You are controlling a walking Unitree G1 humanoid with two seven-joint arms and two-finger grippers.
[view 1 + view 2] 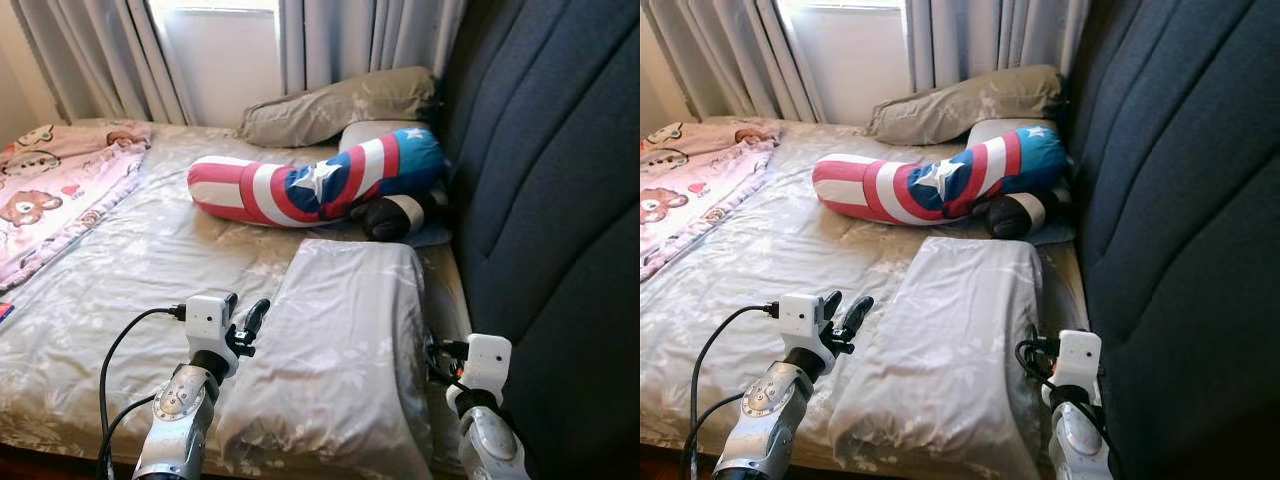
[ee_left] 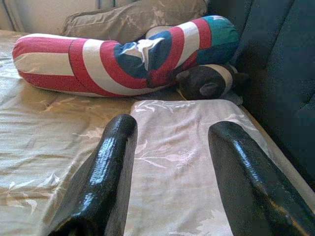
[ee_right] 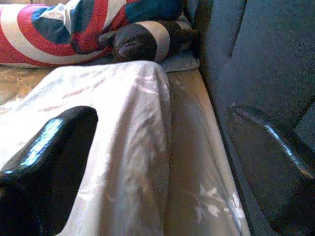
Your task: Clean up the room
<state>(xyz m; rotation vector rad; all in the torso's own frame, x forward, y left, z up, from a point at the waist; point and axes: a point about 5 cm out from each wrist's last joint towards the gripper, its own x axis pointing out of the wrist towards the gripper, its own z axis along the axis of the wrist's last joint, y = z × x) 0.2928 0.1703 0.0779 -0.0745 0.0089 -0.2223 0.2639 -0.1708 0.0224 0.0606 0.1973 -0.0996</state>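
Observation:
A grey floral pillow (image 1: 340, 350) lies at the bed's near right corner, beside the dark blue headboard (image 1: 560, 200). My left gripper (image 1: 245, 320) hovers at the pillow's left edge, open, with nothing between its black fingers (image 2: 106, 172). In the right wrist view my right gripper (image 3: 160, 115) is open in the gap between the pillow's right side and the headboard, one finger (image 3: 54, 157) over the pillow. Beyond the pillow lie a red, white and blue star bolster (image 1: 320, 185) and a black-and-white plush toy (image 1: 400, 215).
An olive pillow (image 1: 340, 105) lies at the far end under the curtains (image 1: 330, 40). A pink bear-print blanket (image 1: 60, 185) covers the bed's left side. The grey floral sheet (image 1: 150, 260) is bare between blanket and pillow.

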